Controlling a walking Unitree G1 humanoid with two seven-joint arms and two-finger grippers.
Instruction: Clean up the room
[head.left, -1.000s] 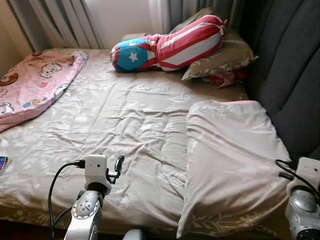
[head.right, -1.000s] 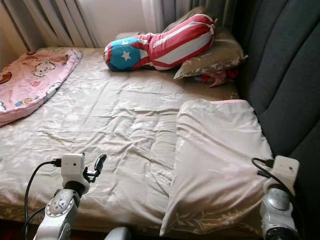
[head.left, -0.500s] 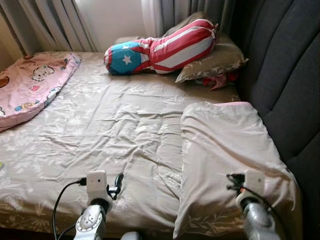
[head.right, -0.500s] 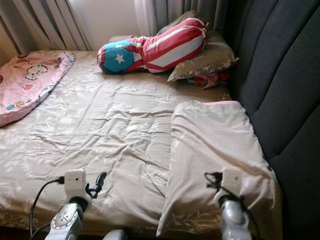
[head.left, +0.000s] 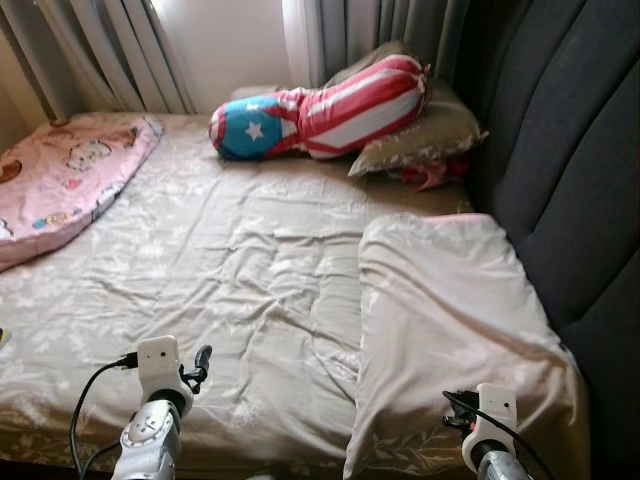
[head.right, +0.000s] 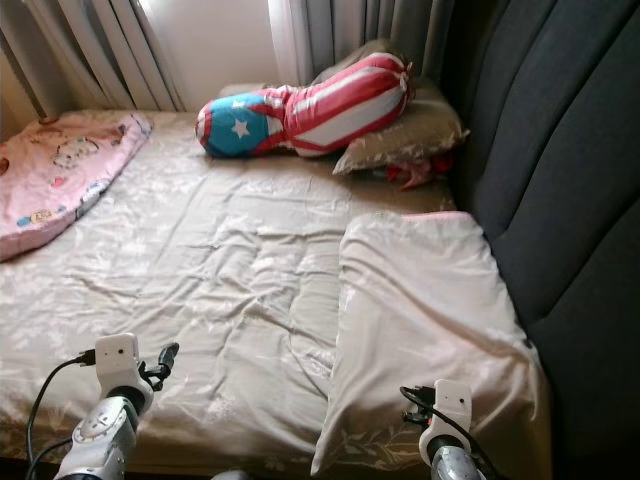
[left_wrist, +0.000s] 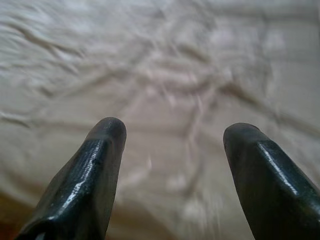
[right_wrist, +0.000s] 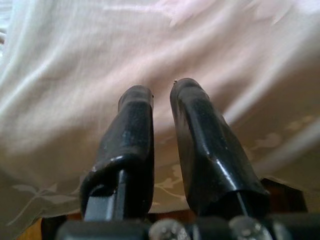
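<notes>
Facing the soft, light blanket (head.left: 450, 320) at two o'clock, we judge its near hem best; right gripper (right_wrist: 161, 95) nearly closed, empty; left gripper (left_wrist: 172, 135) spread open.

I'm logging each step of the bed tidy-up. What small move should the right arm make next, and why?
Probably open the right gripper: its jaws stand nearly closed with nothing between them, just short of the large beige floral blanket at the bed's near edge. The left gripper hangs open over the wrinkled beige bedsheet.
</notes>
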